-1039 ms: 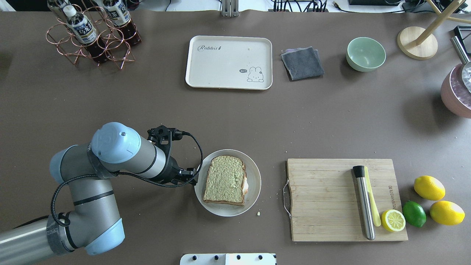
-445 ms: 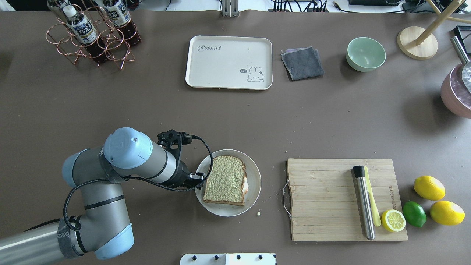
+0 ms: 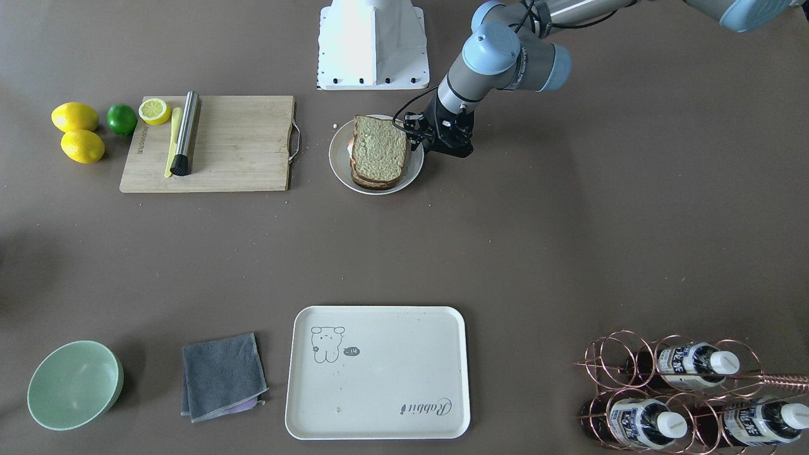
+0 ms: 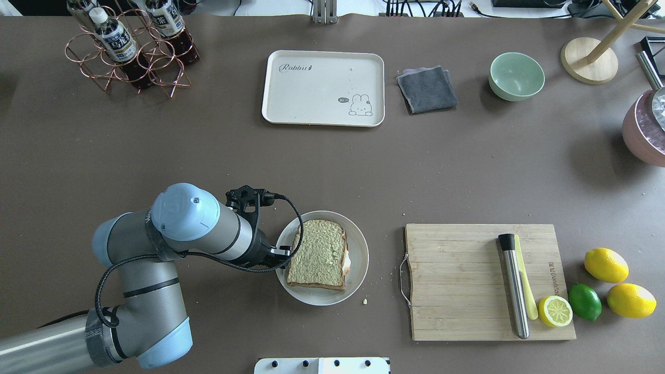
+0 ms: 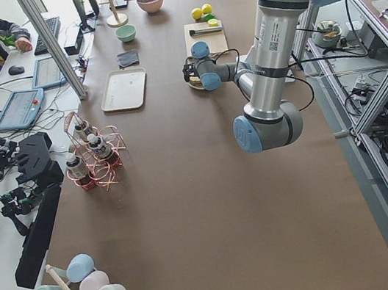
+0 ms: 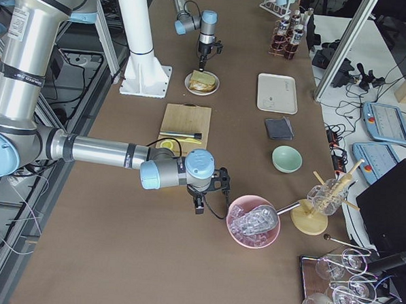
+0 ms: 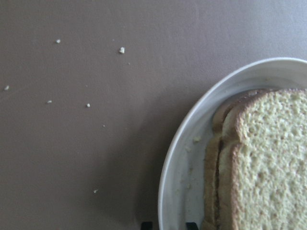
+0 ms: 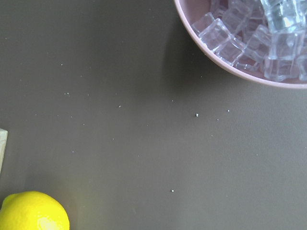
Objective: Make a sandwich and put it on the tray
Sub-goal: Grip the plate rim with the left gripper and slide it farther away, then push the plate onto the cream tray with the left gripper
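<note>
Left gripper (image 4: 283, 253) at plate's (image 4: 358, 259) 9 o'clock rim, overhead view. Fingers (image 7: 147, 225) apart, straddled rim, nothing pinched. Sandwich (image 4: 318, 254) lay on plate. Tray (image 4: 322, 88) well apart, at plate's 12 o'clock. Right gripper (image 6: 199, 206) hung beside ice bowl (image 6: 254, 223); released or clenched, cannot tell.

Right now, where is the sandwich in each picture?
Front-facing: sandwich upper middle, right of the cutting board.
Overhead: lower middle, left of the board.
Left side: far up the table, too hidden to make out.
Right side: top middle, beyond the board.
Left wrist: right edge, on its plate.
Right wrist: not in it.
Shared landmark: the cutting board.
</note>
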`<state>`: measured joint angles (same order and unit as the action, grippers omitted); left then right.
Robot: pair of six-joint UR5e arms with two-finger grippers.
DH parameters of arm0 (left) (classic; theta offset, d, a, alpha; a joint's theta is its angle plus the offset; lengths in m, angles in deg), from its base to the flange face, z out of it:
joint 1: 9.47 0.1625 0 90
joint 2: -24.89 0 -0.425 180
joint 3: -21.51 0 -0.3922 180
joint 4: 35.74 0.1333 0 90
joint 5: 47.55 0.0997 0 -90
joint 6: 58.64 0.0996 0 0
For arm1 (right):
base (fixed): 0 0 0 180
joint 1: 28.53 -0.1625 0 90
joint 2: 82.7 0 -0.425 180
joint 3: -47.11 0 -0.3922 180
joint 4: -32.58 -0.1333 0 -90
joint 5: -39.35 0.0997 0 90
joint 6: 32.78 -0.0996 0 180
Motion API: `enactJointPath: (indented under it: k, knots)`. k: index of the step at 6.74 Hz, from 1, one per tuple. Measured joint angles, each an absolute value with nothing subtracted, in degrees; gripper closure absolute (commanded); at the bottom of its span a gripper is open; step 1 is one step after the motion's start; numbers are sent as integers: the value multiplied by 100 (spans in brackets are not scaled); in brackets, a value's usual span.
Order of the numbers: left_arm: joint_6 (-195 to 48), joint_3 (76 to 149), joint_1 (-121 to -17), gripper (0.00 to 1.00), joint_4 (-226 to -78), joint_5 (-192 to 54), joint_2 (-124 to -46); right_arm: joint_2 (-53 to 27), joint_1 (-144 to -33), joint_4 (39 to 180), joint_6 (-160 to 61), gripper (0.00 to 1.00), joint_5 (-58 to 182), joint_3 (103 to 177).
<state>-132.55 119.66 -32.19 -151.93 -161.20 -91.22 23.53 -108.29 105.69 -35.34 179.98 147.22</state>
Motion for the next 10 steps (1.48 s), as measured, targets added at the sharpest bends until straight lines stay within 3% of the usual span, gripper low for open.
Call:
enactJointPath:
  k: [7, 8, 10]
  knots:
    - [-13584, 11931, -3777, 100, -15427, -16143, -9200, 2410, -10928, 10573, -3526, 0, 17953, 14726]
    - [-13603, 11741, -4076, 100, -15430, -16166, -9365, 2428, -10938, 10577, -3525, 0, 17872, 14723]
    - [-13672, 10698, -4790, 100, -15444, -16413, -10140, 2424, -10964, 10633, -3517, 0, 17774, 14728]
